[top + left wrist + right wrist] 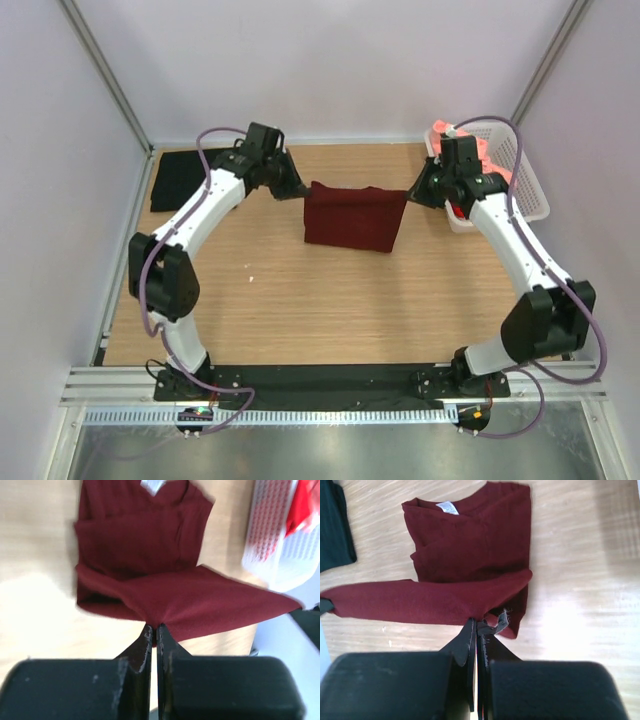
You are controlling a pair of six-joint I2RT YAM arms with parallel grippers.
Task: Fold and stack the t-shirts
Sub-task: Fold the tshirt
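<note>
A dark maroon t-shirt (pixel 352 220) is stretched above the table's middle, its upper edge held taut between both grippers while the rest hangs down. My left gripper (pixel 300 190) is shut on the edge's left corner (pixel 154 622). At the opposite corner (pixel 485 617) my right gripper (pixel 412 195) is shut too. The shirt's small white neck label (pixel 447 507) shows on the folded part lying on the table. A black t-shirt (pixel 180 178) lies flat at the back left. Red and salmon cloth (pixel 465 150) sits in the white basket (pixel 520 170).
The white lattice basket stands at the back right corner, close behind my right arm. Grey walls enclose the table (pixel 300 310) on three sides, and a metal rail (pixel 330 400) runs along the front edge by the arm bases.
</note>
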